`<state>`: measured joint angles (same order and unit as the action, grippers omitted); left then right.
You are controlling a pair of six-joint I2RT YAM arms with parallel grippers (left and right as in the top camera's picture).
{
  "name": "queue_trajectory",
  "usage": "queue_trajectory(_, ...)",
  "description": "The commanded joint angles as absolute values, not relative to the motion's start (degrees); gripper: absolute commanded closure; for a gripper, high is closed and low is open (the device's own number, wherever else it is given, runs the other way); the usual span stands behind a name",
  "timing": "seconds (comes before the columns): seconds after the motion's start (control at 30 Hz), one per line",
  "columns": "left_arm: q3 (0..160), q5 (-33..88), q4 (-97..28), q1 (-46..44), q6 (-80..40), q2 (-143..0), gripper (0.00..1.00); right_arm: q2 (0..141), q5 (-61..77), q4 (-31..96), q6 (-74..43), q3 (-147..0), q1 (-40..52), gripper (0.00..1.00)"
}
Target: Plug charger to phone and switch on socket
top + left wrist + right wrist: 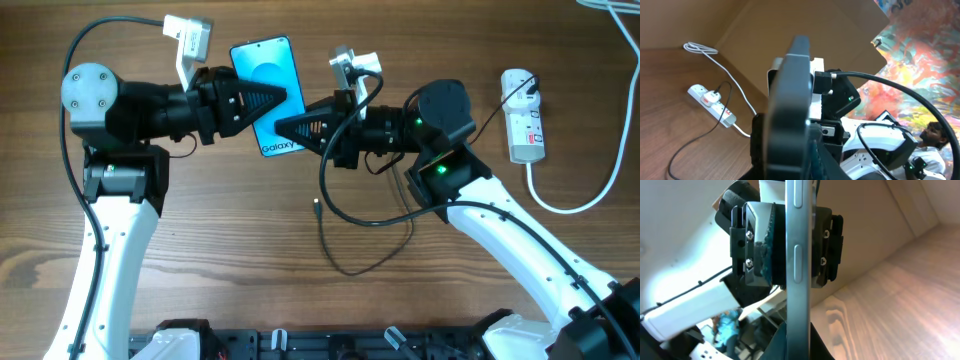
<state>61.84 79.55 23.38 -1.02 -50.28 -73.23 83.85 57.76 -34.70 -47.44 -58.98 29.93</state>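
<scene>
The phone point(262, 70) is held up over the back middle of the table, turquoise screen facing up and the "Galaxy" text at the near end, and it's pinched by the right gripper only. The left gripper point(292, 100) reaches over it from the left and is part open around it. In the right wrist view the phone shows edge-on, and you can see the left gripper's pads point(765, 255) on either side of it. The right gripper point(283, 127) has its jaws squeezed right down on the phone's near right corner. The phone is lifted well off the wood.

The charger point(348, 270) isn't in the phone. Its little tip lies on the table in front of the phone, well apart from it. The thin black cable loops toward the front edge, then ducks under the right arm and runs to its black plug point(527, 92), which is seated in the socket point(524, 125) over on the right. The socket's white cord point(560, 207) curls away toward the right edge. Both arms crowd the phone, so its edges are partly covered.

The surface is a brown wood-grain table point(250, 250). The left wrist view shows a plain brown panel behind, a splashy multicolour painting point(920, 55) and a person point(935, 137) in the bottom corner.
</scene>
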Motion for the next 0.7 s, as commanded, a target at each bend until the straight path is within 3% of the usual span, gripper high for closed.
queue_trajectory(0.0,63.0,84.4,24.49,-1.76,-51.24,-70.94,0.81,85.93,50.17,-32.27,-54.33,-58.48,28.53,0.95)
queue_trajectory(0.4,63.0,86.54,24.49,-4.01,-51.18,-70.94,0.78,85.93,49.93,-32.29,-57.21,-58.48,28.53,0.96)
queue_trajectory(0.67,63.0,87.15,24.45,-4.29,-50.35,-70.94,0.91,85.93,49.93,-32.29,-57.21,-58.48,28.53,0.96)
